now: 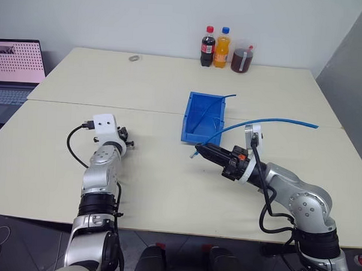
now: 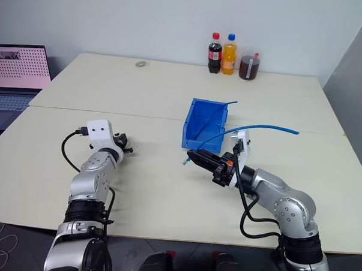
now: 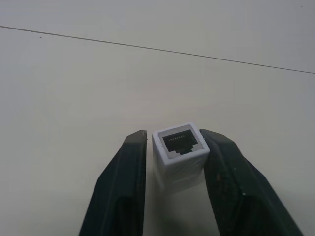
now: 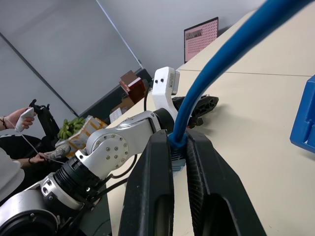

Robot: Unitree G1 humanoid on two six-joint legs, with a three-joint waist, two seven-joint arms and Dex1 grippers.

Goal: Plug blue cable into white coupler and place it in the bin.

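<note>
We are holding the blue cable point(image 4: 231, 54) clenched in our right gripper point(image 4: 179, 147) just behind its plug, hovering above the table point(image 1: 166, 189) near the front lip of the bin point(image 1: 201, 118), with the rest of the cord arching away to the right of the bin. Our left gripper point(image 3: 172, 162) is bracketing the white coupler point(image 3: 179, 157) on the tabletop, well apart from the bin; one finger point(image 3: 221, 167) is touching it, the other is a sliver off, so we are not yet calling it a firm grasp. We are judging the coupler light, rigid and smooth-sided, likely to slip or twist, so we are taking it across its flat sides, leaving the socket end point(image 3: 180, 141) free. The cable looks limp and springy, best held close to the plug.
</note>
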